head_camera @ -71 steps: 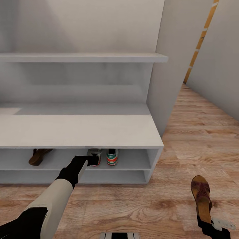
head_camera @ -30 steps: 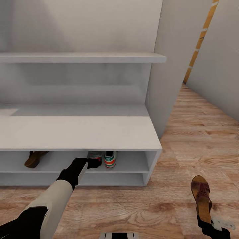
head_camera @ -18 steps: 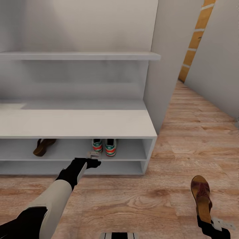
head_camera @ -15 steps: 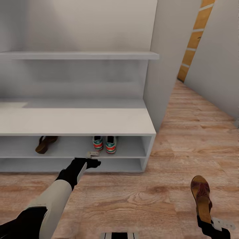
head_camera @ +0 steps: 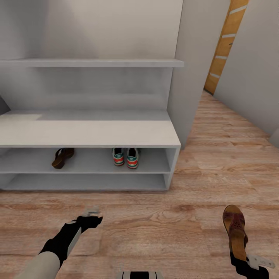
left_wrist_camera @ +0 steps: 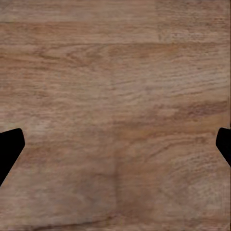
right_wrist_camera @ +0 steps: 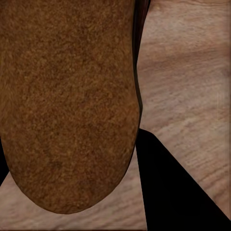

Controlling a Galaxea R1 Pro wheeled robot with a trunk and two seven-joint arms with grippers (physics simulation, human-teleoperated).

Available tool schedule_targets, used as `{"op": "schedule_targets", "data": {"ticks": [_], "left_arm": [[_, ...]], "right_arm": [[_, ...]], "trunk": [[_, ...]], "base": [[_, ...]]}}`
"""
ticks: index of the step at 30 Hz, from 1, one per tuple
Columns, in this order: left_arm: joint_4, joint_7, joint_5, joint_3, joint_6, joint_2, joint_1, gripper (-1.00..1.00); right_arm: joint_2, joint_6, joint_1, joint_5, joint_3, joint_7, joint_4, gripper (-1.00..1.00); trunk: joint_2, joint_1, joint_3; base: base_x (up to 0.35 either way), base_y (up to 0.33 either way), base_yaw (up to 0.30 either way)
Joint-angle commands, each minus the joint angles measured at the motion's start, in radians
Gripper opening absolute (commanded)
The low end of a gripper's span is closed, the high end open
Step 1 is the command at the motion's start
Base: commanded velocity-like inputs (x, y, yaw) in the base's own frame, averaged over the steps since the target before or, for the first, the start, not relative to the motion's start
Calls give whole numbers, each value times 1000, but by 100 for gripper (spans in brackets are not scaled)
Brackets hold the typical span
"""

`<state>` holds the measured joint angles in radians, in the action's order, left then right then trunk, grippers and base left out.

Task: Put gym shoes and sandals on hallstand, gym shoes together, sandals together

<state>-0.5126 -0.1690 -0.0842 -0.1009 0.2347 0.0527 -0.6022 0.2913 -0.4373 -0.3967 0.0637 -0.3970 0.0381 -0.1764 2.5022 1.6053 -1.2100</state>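
We see the rack (head_camera: 89,133) with both gym shoes (head_camera: 125,157) side by side on its upper shelf, and one sandal (head_camera: 62,157) on the same shelf, well apart to their left; our left tool (head_camera: 92,215) hangs over the floor (head_camera: 162,228), spread wide and holding nothing; our right tool (head_camera: 242,260) is clamped on the other sandal (head_camera: 235,230), at its heel, above the floor right of the rack.

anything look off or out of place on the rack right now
Only one sandal lies on the hallstand's upper shelf, angled, well apart from the paired gym shoes. Its mate is off the rack, held in the right gripper over the floor.
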Motion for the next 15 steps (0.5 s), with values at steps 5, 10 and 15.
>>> {"op": "schedule_targets", "data": {"ticks": [5, 10, 15], "left_arm": [[1, -154, 0, -12, -177, 55, 167, 100], [3, -202, 105, -110, -427, 95, 339, 100], [4, -203, 119, -130, -475, 98, 377, 100]], "right_arm": [[-1, -3, -2, 4, -8, 5, 3, -100], [-12, -4, -1, 4, -8, 3, 4, -100], [-16, -4, -1, 4, -8, 3, 27, -100]], "trunk": [[0, 0, -1], [0, 0, -1], [0, 0, -1]], "base": [[-13, 3, 0], [-1, 0, 0], [0, 0, 0]]}}
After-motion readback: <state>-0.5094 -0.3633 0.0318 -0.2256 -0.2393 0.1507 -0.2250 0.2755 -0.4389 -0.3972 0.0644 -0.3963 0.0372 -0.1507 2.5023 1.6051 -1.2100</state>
